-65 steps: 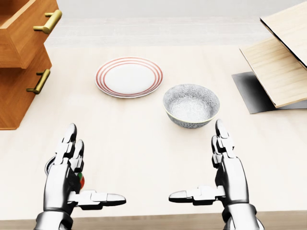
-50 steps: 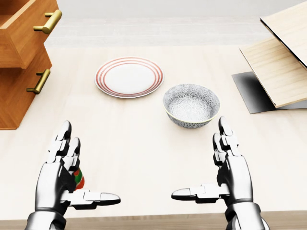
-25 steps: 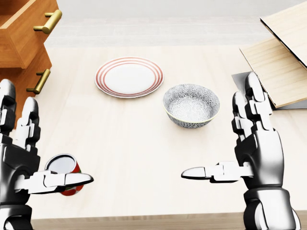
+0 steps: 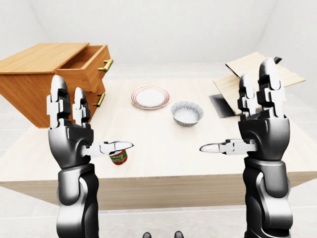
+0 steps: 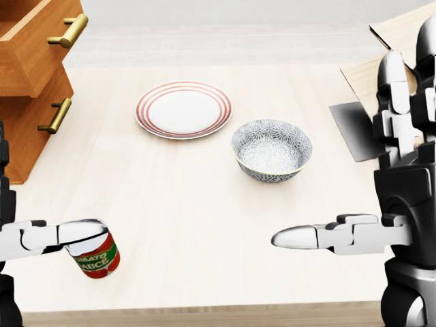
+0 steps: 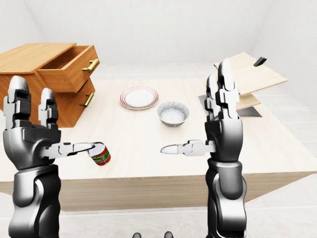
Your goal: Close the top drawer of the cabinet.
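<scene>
One top drawer (image 4: 88,63) (handle rightward), open.

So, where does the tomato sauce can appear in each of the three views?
Left-eye view: the tomato sauce can stands lower left of centre, under the left hand's thumb.
Head view: bottom left.
Right-eye view: lower left.
Shared landmark: the patterned bowl, up and to the right of the can in every view.

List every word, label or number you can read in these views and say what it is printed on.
"TOMATO SAUCE": on the label of the red can at the table's near edge; the "T" is partly hidden.
Smaller print on that label: too small to read.
Plate, bowl, cabinet: no text.
</scene>
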You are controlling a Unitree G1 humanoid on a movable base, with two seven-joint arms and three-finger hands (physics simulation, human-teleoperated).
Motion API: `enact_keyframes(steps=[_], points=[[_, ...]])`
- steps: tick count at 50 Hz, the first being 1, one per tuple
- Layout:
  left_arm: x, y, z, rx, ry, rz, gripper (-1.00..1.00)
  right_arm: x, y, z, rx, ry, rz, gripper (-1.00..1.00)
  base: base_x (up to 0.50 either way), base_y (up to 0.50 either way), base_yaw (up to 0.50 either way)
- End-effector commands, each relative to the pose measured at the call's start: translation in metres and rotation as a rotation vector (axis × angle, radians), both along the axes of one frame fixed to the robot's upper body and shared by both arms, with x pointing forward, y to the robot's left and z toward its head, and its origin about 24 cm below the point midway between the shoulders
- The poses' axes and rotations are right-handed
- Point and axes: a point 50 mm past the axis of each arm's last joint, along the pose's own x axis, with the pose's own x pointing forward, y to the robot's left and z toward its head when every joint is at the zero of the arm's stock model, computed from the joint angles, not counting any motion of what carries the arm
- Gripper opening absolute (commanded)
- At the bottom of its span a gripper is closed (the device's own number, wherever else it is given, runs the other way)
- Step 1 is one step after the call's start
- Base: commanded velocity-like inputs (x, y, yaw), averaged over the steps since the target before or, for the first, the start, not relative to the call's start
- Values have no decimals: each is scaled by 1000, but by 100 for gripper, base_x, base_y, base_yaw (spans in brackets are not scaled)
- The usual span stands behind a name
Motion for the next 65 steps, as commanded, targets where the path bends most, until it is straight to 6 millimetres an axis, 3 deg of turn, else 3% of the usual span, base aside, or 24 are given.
enact_keyframes(steps=[1, 14, 41, 65], points=[[-6, 2, 27, -8, -133, 18, 100, -16, -3, 24, -17, -131, -15, 100, 0, 0, 0], [-16, 1, 38, -32, -195, 14, 100, -17, -7, 21, -20, -117, -30, 100, 0, 0, 0], [-18, 4, 36, -21, -186, 40, 100, -14, -5, 14, -23, -81, -30, 100, 0, 0, 0], [-13, 5, 33, -20, -164, 48, 100, -9, -4, 11, -45, -57, -34, 100, 0, 50, 0]])
